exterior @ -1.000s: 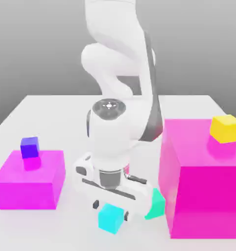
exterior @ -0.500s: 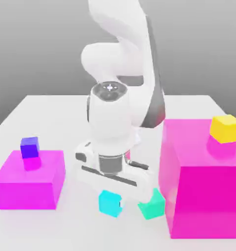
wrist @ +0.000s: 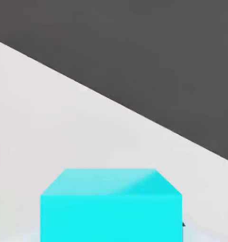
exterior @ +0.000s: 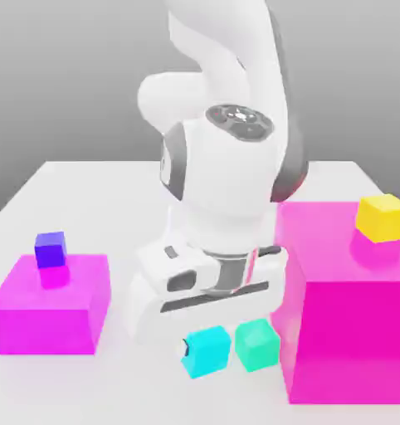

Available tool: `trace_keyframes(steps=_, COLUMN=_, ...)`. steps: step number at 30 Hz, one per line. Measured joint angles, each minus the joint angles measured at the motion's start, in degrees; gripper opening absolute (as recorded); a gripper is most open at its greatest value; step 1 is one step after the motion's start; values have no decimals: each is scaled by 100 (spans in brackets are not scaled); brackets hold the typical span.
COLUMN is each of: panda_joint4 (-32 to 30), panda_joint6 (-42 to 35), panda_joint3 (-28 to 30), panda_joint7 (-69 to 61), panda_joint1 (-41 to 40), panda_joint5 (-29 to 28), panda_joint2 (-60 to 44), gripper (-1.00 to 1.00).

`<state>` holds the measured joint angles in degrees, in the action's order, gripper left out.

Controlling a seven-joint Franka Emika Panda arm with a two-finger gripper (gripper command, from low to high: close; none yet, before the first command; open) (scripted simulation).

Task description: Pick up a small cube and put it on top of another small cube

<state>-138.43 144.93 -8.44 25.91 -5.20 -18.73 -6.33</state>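
Cyan cube (exterior: 207, 350): small, plain, flat-faced; it is held a little above the front of the white desk (exterior: 79, 199), just beside a greener teal cube (exterior: 256, 344) and near the foot of the big magenta block (exterior: 353, 332). In the hand view a side face (wrist: 111, 182) shows large at the bottom centre, square to the camera.
End effector (exterior: 195, 353): closed narrow on the cyan cube; a dark finger pad (exterior: 187, 350) shows against the side of the cube toward the exterior view's left.
Step in hand: the grasp appears made; the carry to the target looks not yet done.
Yellow cube (exterior: 383, 217): small, bright, resting on top of the big magenta block at the exterior view's right, well apart from the cyan cube and higher.
Next move, as judged: lift clear of the teal cube, rise above the block's top edge, then centre the cyan cube over the yellow one before lowering.
Risk: the small yellow top leaves little margin for misalignment.
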Motion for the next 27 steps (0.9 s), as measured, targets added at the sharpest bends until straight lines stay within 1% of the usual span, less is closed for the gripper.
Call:
trace_keyframes(steps=3, panda_joint4=283, panda_joint6=-539, panda_joint3=-161, panda_joint7=-698, panda_joint1=292, panda_joint5=-142, panda_joint2=244, gripper=-100)
trace_keyframes(steps=4, panda_joint4=342, panda_joint6=-723, panda_joint3=-213, panda_joint7=-814, panda_joint1=435, panda_joint5=-104, panda_joint2=364, gripper=-100)
trace_keyframes(steps=8, panda_joint4=474, panda_joint6=-1437, panda_joint3=-423, panda_joint7=-964, panda_joint1=1036, panda_joint5=310, panda_joint2=934, gripper=-100)
trace_keyframes(steps=12, panda_joint4=483, panda_joint6=-2031, panda_joint3=-644, panda_joint7=-835, panda_joint1=1432, panda_joint5=943, panda_joint2=1542, gripper=-100)
trace_keyframes(steps=19, panda_joint4=384, panda_joint6=-2960, panda_joint3=-1000, panda_joint7=-464, panda_joint1=2193, panda_joint5=2357, panda_joint2=2657, gripper=-100)
trace_keyframes(steps=20, panda_joint4=325, panda_joint6=-3033, panda_joint3=-988, panda_joint7=-362, panda_joint1=2215, panda_joint5=2511, panda_joint2=2780, gripper=-100)
trace_keyframes(steps=21, panda_joint4=216, panda_joint6=-2944, panda_joint3=-999, panda_joint7=-307, panda_joint1=2225, panda_joint5=2588, panda_joint2=2795, gripper=-100)
trace_keyframes(steps=24, panda_joint4=-217, panda_joint6=-2337, panda_joint3=-1082, panda_joint7=-243, panda_joint1=2223, panda_joint5=2657, panda_joint2=2614, gripper=-100)
trace_keyframes(steps=25, panda_joint4=-314, panda_joint6=-2191, panda_joint3=-1104, panda_joint7=-236, panda_joint1=2219, panda_joint5=2663, panda_joint2=2563, gripper=100)
trace_keyframes(steps=27, panda_joint4=-314, panda_joint6=-2191, panda_joint3=-1104, panda_joint7=-236, panda_joint1=2219, panda_joint5=2663, panda_joint2=2563, gripper=100)
